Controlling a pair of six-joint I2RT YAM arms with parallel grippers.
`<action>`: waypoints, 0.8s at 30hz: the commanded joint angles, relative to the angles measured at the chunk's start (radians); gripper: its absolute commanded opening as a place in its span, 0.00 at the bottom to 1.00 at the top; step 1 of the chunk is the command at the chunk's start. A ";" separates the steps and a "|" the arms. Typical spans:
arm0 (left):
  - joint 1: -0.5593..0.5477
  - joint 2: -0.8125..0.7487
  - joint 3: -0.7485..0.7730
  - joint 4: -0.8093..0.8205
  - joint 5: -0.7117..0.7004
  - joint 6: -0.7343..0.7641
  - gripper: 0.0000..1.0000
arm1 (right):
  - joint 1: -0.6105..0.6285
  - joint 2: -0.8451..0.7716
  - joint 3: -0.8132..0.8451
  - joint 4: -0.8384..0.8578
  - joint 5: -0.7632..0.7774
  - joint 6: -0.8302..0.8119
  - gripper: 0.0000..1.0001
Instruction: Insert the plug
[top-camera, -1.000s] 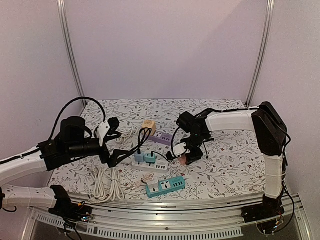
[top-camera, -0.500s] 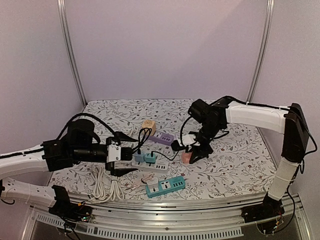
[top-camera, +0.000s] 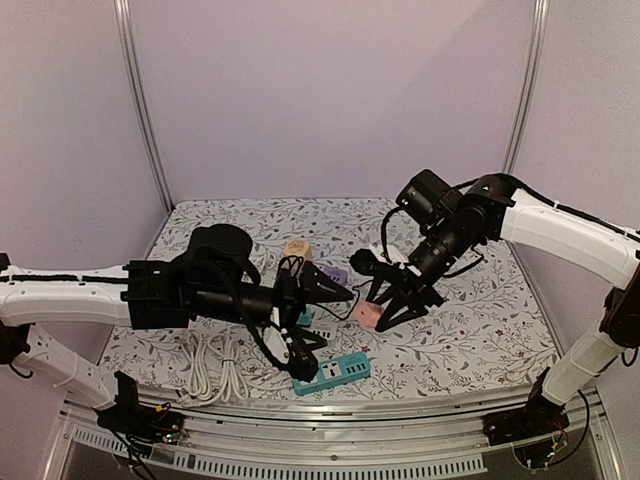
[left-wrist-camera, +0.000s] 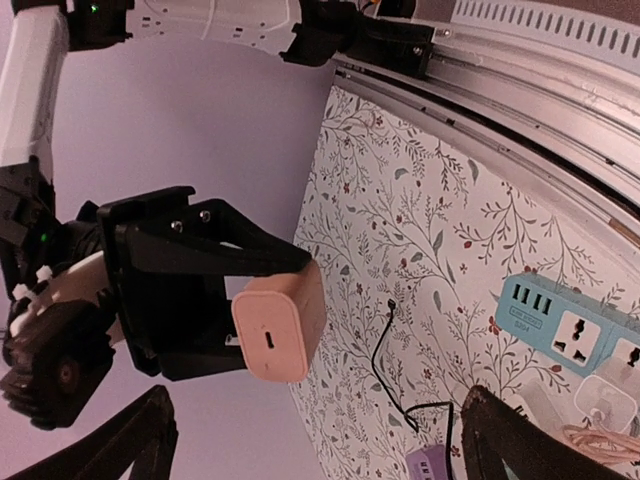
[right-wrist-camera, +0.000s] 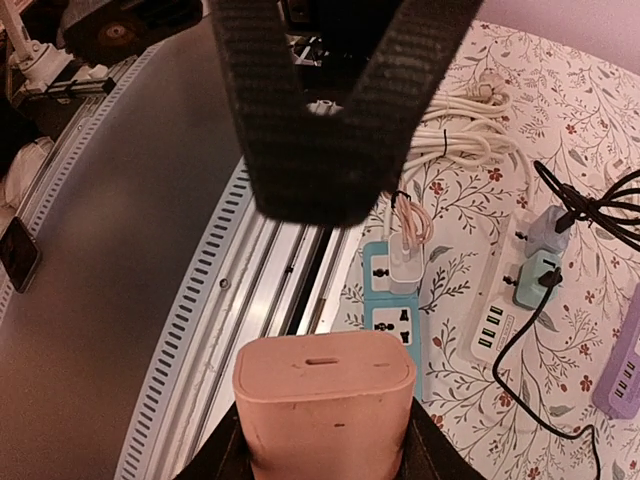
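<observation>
A pink plug block (top-camera: 367, 315) is held in my right gripper (top-camera: 388, 300) above the table's middle. In the right wrist view the block (right-wrist-camera: 325, 400) fills the space between my two fingers, with my right gripper (right-wrist-camera: 325, 445) shut on it. A teal power strip (top-camera: 331, 372) lies near the front edge with a white charger (right-wrist-camera: 405, 265) plugged into it; it also shows in the right wrist view (right-wrist-camera: 392, 325). My left gripper (top-camera: 325, 318) is open and empty, pointing at the pink block (left-wrist-camera: 278, 322). In its own view my left gripper (left-wrist-camera: 310, 450) has its jaws wide apart.
A white power strip (right-wrist-camera: 495, 300) with teal and grey plugs lies left of centre. A purple strip (top-camera: 330, 275) and a tan block (top-camera: 296, 250) lie behind it. A white cable bundle (top-camera: 215, 365) lies at the front left. The metal rail (top-camera: 330, 425) borders the front.
My left arm has stretched from the left side to the table's middle with its gripper open. My right arm has swung outward and now holds the pink block tilted toward the front.
</observation>
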 joint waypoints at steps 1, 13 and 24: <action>-0.067 0.060 0.084 -0.062 -0.024 0.065 0.98 | 0.045 -0.020 0.037 0.018 -0.035 0.056 0.00; -0.137 0.185 0.202 -0.101 -0.192 -0.112 0.51 | 0.123 -0.081 -0.006 0.067 0.010 0.067 0.00; -0.138 0.189 0.202 -0.099 -0.193 -0.139 0.00 | 0.130 -0.046 0.013 0.105 0.019 0.062 0.00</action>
